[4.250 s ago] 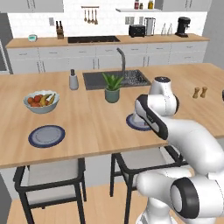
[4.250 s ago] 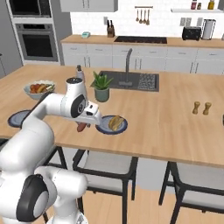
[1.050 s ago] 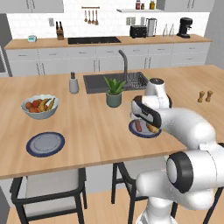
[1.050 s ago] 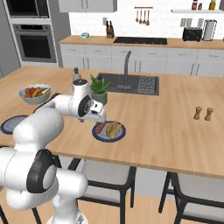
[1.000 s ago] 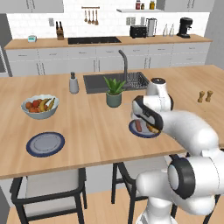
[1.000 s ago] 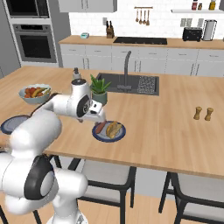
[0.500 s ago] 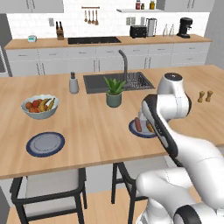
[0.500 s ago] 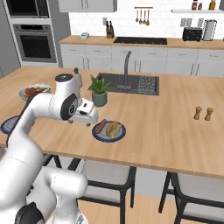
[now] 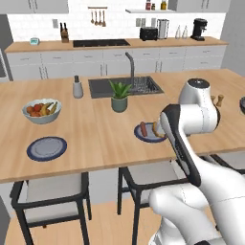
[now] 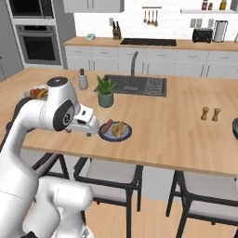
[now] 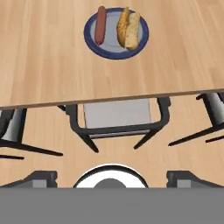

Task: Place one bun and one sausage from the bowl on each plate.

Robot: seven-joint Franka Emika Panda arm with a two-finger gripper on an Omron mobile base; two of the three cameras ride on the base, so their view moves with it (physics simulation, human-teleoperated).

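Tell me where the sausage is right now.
The sausage lies on the plate near the island's front edge, just left of the bun in the hand view, in front of the potted plant.

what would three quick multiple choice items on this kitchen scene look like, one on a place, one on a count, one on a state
1. Where does the sausage lie?
A. in the sink
B. on a plate beside the bun
C. on a chair seat

2. How many plates stand on the wooden counter in the left base view?
A. one
B. two
C. four

3. What is the state of the plate near the fruit bowl?
A. bare
B. holding a bun
C. holding a banana

Answers:
1 B, the hand view shows the sausage and the bun side by side on one plate.
2 B, one plate sits at the left and one by the arm.
3 A, nothing lies on its grey centre.
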